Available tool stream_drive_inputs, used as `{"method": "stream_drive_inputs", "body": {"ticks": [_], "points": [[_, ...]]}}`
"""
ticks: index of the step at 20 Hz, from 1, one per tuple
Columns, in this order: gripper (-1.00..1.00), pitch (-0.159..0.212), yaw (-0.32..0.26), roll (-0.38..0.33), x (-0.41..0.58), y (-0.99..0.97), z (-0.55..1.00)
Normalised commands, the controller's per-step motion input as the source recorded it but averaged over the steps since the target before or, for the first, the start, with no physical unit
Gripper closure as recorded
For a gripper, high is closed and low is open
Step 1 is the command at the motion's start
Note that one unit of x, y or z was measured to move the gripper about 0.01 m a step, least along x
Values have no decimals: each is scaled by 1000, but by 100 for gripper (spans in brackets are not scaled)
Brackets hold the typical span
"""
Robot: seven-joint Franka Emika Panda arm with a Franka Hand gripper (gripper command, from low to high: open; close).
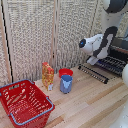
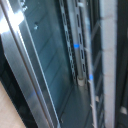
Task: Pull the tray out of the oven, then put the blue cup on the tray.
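Tray (image 1: 114,63) sits in open oven (image 1: 120,52) at exterior view's right edge, arm reaching in; cup (image 1: 66,83) waits mid-table, beside red bowl (image 1: 65,73). You hook front bar squarely, pull straight, level. Gripper: can't tell whether fingers parted. Wrist view alone shows rack bars (image 2: 75,45) close, glass door (image 2: 42,60); exterior alone shows cup.

Exterior view faces the table (image 1: 95,107); wrist view, blurred, seemingly close inside the oven (image 2: 45,60).

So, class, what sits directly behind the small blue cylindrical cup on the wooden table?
A shallow red bowl sits just behind the small blue cylindrical cup. The cup covers the bowl's lower front, so whether they touch cannot be told.
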Motion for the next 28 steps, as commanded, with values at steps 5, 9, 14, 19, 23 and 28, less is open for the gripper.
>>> {"method": "stream_drive_inputs", "body": {"ticks": [5, 9, 14, 19, 23, 28], "points": [[100, 9, 35, 12, 12, -353, -33], [100, -7, 1, 41, -6, -366, 43], [100, -21, -37, 24, -70, -261, 82], [100, -4, -93, 2, -68, -179, 106], [100, 15, -30, 8, -28, -146, 141], [100, 15, -24, 5, -2, -75, 189]]}}
